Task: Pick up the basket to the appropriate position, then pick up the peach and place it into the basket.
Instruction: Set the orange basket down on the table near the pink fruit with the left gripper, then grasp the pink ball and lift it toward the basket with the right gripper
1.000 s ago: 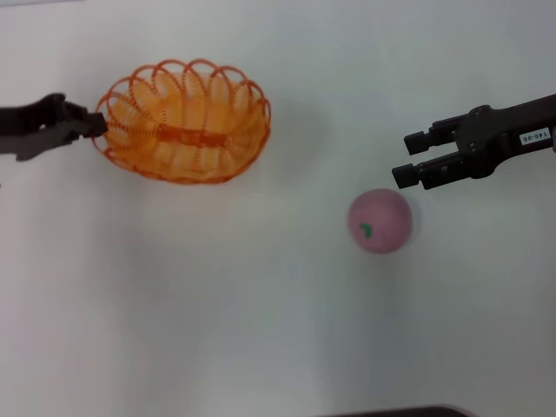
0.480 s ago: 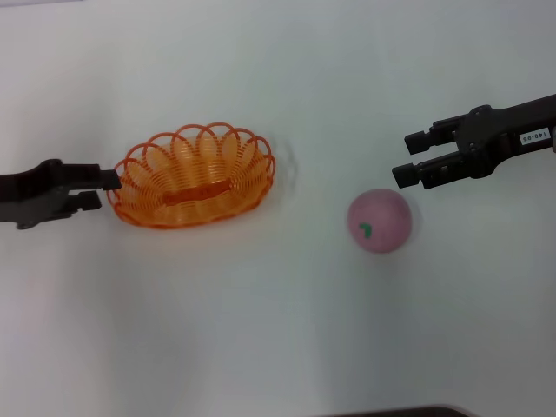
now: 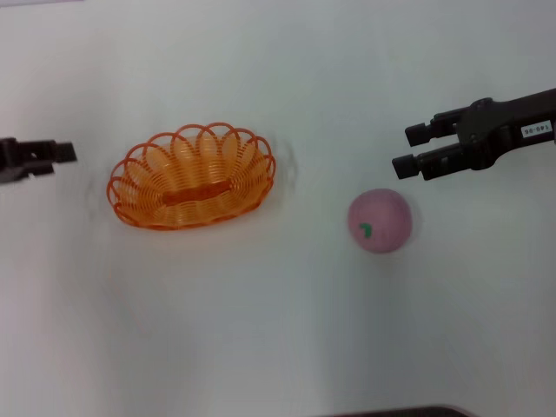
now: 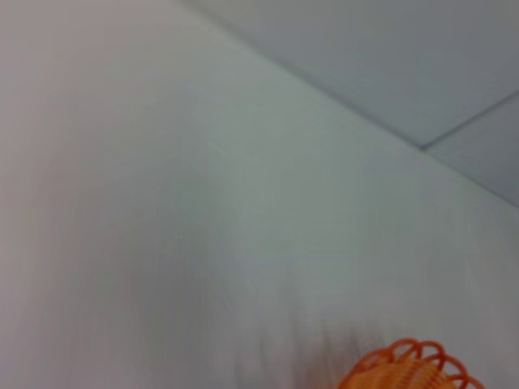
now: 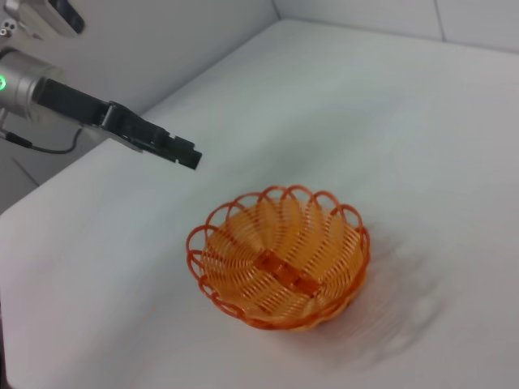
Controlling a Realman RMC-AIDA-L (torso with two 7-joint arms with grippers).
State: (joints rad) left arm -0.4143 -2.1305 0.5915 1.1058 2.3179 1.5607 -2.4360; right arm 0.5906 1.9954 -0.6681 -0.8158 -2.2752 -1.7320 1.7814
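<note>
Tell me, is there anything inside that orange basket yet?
No. The basket holds nothing; only its darker base strip shows through the wire. The peach lies apart on the table. Nothing hides the inside.

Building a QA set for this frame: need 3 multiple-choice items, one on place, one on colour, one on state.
1. Where does the peach lie relative to the basket?
A. Inside it
B. On the table, toward the robot's right of it
C. Toward the robot's left of it

2. What colour is the basket?
A. Orange
B. Green
C. Black

3. What does the left gripper hold?
A. The basket
B. The peach
C. Nothing

Key:
1 B: in the head view the peach sits apart from the basket, below the right gripper.
2 A: the wire loops are orange in every view.
3 C: bare table shows between its fingers and the basket's rim.
</note>
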